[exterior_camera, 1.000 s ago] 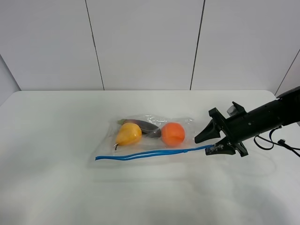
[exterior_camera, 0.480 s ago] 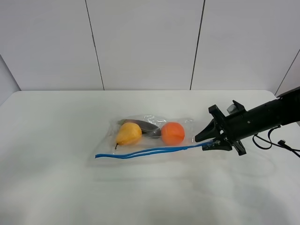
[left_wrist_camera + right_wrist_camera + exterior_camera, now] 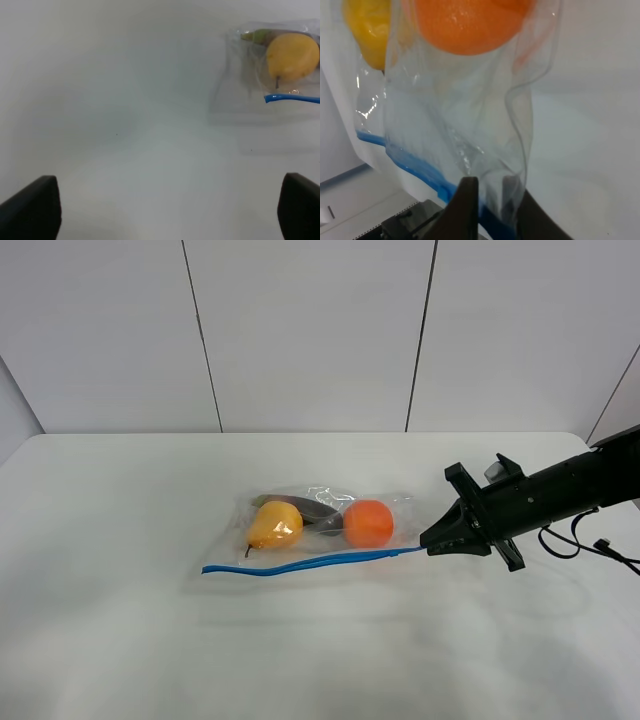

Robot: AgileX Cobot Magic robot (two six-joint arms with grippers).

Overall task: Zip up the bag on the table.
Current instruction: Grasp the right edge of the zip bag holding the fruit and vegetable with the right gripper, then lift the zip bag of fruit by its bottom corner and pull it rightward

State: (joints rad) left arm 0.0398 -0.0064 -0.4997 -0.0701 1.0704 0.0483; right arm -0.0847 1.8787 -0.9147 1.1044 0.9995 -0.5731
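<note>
The clear bag (image 3: 318, 540) lies mid-table on the white table (image 3: 120, 620), holding a yellow pear (image 3: 274, 526), an orange (image 3: 369, 524) and a dark item (image 3: 310, 507). Its blue zip strip (image 3: 300, 564) runs along the near edge. My right gripper (image 3: 434, 543) is shut on the strip's right end; the right wrist view shows the fingers (image 3: 466, 200) pinching the plastic and the strip (image 3: 415, 167) under the orange (image 3: 470, 25). My left gripper (image 3: 165, 207) is open and empty, well left of the bag (image 3: 240, 75), and out of the exterior view.
The right arm's cable (image 3: 590, 545) loops over the table at the far right. A white panelled wall (image 3: 300, 340) stands behind the table's far edge. Bare tabletop lies left of and in front of the bag.
My right gripper has closed onto the strip's right end and lifted it slightly. The strip's two blue lines now lie together along most of its length.
</note>
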